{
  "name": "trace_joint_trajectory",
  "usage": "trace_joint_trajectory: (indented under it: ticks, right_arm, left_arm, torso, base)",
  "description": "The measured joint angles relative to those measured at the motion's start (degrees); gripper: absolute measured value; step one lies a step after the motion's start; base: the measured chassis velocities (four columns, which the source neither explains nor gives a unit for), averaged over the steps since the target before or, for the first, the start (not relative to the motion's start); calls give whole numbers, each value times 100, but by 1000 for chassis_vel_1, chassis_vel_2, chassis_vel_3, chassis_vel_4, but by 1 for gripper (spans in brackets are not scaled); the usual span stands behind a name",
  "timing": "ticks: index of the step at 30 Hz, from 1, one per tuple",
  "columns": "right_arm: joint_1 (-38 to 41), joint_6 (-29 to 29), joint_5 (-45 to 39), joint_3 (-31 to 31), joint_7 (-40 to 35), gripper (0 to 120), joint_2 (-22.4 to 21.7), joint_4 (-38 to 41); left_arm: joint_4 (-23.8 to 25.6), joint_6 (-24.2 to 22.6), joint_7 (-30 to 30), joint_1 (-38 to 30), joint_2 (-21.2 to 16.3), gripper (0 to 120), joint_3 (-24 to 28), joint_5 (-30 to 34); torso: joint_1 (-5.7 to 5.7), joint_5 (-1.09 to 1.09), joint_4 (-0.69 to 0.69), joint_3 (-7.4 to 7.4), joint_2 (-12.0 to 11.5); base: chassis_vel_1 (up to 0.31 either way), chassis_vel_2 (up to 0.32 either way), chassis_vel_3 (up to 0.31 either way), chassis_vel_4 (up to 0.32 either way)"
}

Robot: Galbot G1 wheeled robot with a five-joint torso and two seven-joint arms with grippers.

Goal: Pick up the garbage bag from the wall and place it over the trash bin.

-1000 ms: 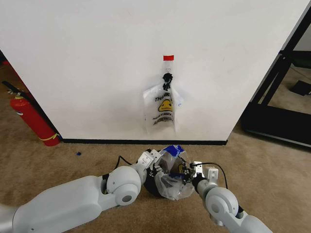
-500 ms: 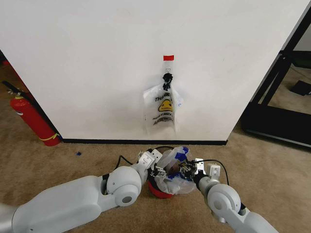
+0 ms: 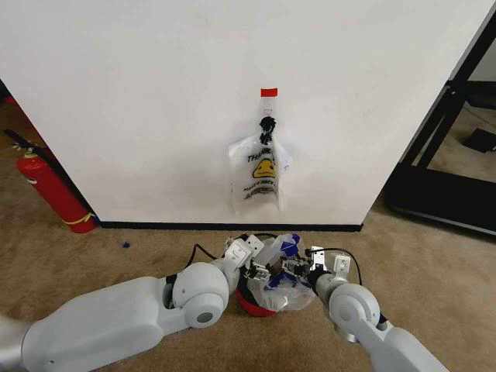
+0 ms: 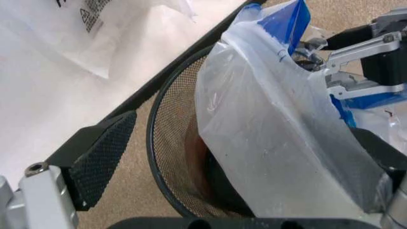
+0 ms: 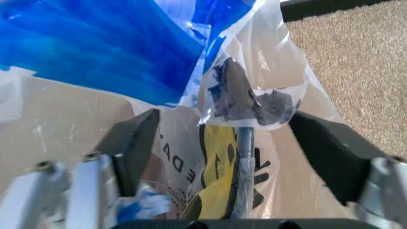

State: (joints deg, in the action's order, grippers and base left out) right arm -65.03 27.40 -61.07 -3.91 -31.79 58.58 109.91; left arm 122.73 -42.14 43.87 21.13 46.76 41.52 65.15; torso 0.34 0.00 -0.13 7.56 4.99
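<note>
The garbage bag [image 3: 280,267], crinkly translucent white with blue patches, lies bunched over the top of the trash bin [image 3: 259,308], whose red base shows below it. My left gripper [image 3: 256,269] and right gripper [image 3: 299,269] sit close on either side of it, near the wall [image 3: 155,93]. In the left wrist view the left gripper [image 4: 248,143] is open, straddling the bin's black rim [image 4: 156,157] and the bag [image 4: 273,133], which hangs into the mesh bin. In the right wrist view the right gripper [image 5: 224,119] is open around the bag [image 5: 95,47].
A similar smiley bag [image 3: 262,174] hangs from a black clip [image 3: 267,124] under a red tape strip [image 3: 268,92]. A red fire extinguisher [image 3: 46,190] leans at the left. A black frame [image 3: 449,155] stands at the right. The floor is brown carpet.
Both grippers moved slightly toward the wall. The bag, spread low over the bin a second ago, is now gathered higher, and the bin's red base shows.
</note>
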Motion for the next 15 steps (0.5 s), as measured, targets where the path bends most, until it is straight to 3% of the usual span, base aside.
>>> trace_joint_trajectory:
  ticks: [9,15]
  right_arm:
    - [-28,-42,-66,-50,2,48,12,2]
    - [-63,-94,-129,-120,0,21,-21,33]
  left_arm:
    - [-1,0,-15,-3,-44,100,23,1]
    - [-9,0,-87,109,-133,100,24,-137]
  torso:
    - [0,0,0,0,0]
    - [0,-1,0,0,0]
  base:
    - [0,0,0,0]
    - [0,0,0,0]
